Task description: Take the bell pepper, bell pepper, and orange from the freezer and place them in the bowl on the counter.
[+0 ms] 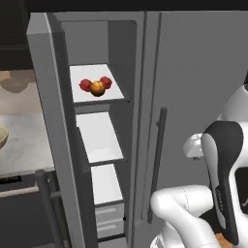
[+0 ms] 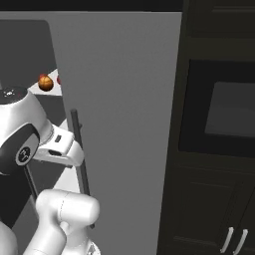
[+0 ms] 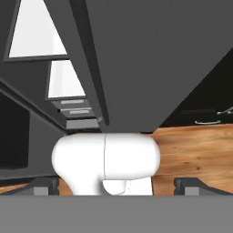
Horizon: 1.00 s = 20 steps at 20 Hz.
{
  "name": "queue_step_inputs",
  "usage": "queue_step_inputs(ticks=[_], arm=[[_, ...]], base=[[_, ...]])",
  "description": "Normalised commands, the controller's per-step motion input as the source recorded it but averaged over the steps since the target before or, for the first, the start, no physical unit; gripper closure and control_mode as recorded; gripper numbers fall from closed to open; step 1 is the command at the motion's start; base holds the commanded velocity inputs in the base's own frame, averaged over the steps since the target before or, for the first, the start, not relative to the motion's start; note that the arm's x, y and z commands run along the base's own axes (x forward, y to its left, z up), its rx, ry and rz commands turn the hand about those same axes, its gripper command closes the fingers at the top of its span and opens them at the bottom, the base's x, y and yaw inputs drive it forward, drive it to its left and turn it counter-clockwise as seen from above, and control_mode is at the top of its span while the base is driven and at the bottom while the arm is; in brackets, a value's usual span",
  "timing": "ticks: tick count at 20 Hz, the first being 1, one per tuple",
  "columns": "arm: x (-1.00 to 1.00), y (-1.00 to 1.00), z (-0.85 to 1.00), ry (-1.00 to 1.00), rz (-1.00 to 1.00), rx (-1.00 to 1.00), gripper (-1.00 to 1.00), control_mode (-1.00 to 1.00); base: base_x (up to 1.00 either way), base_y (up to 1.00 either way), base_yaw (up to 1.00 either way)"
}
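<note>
The freezer (image 1: 97,140) stands open, its thick grey door (image 1: 48,111) swung out to the left. On its top white shelf (image 1: 116,92) two red bell peppers (image 1: 85,85) (image 1: 106,82) flank the orange (image 1: 97,88), all three touching. The right base view shows the orange (image 2: 45,82) and a sliver of one pepper (image 2: 59,79) past the door edge. The pale-yellow bowl (image 1: 2,136) peeks in at the left edge on the marbled counter (image 1: 26,145). My gripper (image 3: 120,186) is open and holds nothing. It hangs in front of the fridge, above the height of the middle shelf.
The closed grey fridge door (image 1: 193,72) with its long bar handle (image 1: 157,164) is right of the freezer. Lower shelves and drawers (image 1: 109,218) sit under the fruit shelf. Dark cabinets and an oven (image 2: 219,109) stand at the right. A duller tan patch shows on the wall further back.
</note>
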Motion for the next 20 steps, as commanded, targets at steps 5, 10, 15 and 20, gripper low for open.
queue_step_inputs(ticks=[5,10,15,20], arm=[[0.0,0.0,0.0,0.0,0.0,0.0,-1.0,1.0],[0.0,0.0,0.0,0.0,0.0,0.0,-1.0,1.0],[0.0,0.0,0.0,0.0,0.0,0.0,-1.0,1.0],[0.0,0.0,0.0,0.0,0.0,0.0,-1.0,1.0]], base=[[0.47,0.0,-0.19],[0.41,0.0,-0.19],[0.47,0.01,-0.21],[0.44,0.01,-0.22]])
